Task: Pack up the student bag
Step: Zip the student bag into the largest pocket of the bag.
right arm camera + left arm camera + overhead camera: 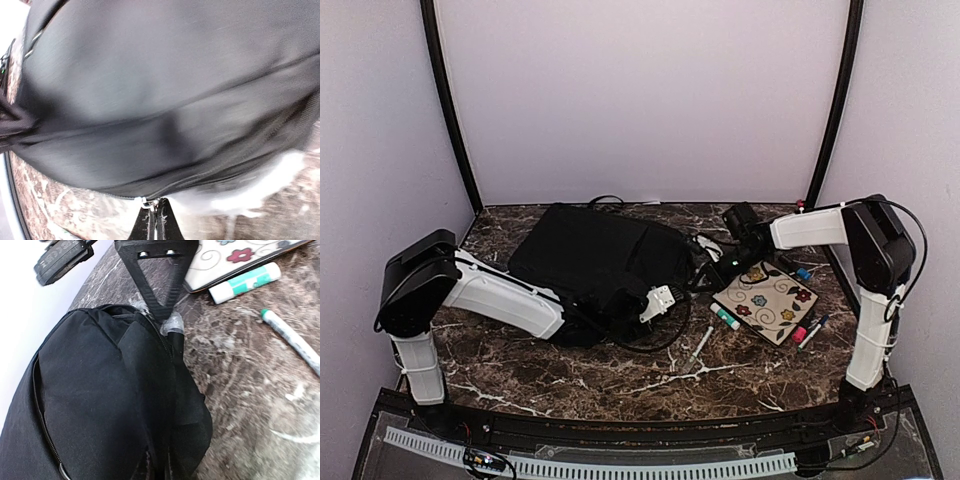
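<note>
The table (570, 375) is bare in front of the student bag (595, 255), so a hand could slide in there. The left arm (505, 295) lies across the bag's front left corner. Right of the bag it is crowded. A flowery notebook (767, 300), a glue stick (724, 317) and a white pen (700, 345) lie close together, and the right arm (810, 228) reaches in from that side too. Behind the bag the wall (640, 100) is near, and the bag's black strap (605, 200) lies there.

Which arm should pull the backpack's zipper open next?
The right one, probably. The right gripper has its fingers shut at the silver zipper pull on the student bag, seemingly pinching it. The left gripper only rests against the bag's fabric edge.
</note>
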`<state>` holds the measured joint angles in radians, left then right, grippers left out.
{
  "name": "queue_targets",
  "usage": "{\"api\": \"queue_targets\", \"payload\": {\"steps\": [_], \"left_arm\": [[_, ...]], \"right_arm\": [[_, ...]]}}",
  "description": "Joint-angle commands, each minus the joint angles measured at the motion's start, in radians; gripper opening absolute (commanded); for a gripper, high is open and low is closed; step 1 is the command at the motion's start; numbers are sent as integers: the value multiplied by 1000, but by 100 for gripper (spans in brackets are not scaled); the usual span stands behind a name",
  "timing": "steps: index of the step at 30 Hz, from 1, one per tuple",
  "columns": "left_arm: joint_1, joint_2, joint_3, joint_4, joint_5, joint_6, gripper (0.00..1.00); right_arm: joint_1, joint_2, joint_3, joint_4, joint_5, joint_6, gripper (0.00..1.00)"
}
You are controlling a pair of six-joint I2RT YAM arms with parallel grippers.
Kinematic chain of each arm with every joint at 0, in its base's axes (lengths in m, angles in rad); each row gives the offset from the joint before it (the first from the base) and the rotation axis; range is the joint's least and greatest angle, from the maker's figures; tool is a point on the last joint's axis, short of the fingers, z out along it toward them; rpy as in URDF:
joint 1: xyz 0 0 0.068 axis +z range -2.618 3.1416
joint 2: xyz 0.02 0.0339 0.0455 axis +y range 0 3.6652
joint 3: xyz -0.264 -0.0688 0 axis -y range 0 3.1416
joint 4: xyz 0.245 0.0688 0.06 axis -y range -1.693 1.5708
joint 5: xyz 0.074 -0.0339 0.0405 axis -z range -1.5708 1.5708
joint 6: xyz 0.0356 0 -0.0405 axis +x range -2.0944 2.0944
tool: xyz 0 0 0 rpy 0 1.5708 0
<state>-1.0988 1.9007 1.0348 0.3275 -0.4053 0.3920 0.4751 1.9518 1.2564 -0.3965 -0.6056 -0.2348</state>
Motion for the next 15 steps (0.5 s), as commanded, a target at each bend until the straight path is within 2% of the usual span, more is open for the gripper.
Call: {"api": "queue_targets", "payload": {"steps": [1, 5, 9, 15], "left_arm": [[-47, -121, -79, -139, 72, -74, 4], [-104, -153, -92, -251, 63, -141, 5], [-118, -196, -111, -404, 29, -309, 8], [-117, -385, -246, -548, -104, -504, 9]], "right_arm": [[-62, 43, 41, -15, 62, -2, 0], [-79, 64, 53, 3, 75, -1, 0], [-79, 39, 37, 17, 68, -10, 0], [-50, -34, -16, 13, 0, -11, 0]]}}
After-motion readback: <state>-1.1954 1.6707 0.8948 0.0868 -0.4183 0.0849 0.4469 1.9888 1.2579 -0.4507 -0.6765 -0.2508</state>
